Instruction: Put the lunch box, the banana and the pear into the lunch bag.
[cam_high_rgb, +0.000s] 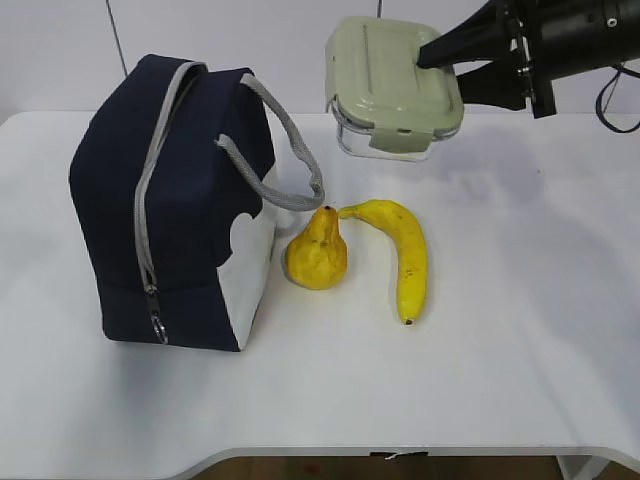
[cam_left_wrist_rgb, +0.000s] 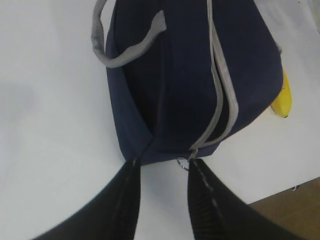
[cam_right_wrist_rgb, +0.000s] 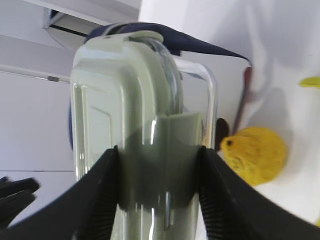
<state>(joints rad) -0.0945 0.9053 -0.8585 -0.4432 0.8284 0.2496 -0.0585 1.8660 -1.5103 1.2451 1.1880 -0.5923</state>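
Lunch box clamped by right end effector above surface, left end effector parted in the air away from lunch bag, nothing gripped, no legible writing seen

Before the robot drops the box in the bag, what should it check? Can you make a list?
1. Box held tight: ok. The right gripper clamps the lunch box in the air.
2. Bag open: cannot tell. The bag shows only a narrow slit along its zipper.
3. Bag standing up: ok.
4. Left gripper ready to help: not yet. It is in the air, away from the bag, and grips nothing.
5. Path clear: ok. The pear and banana lie on the table, below the box.
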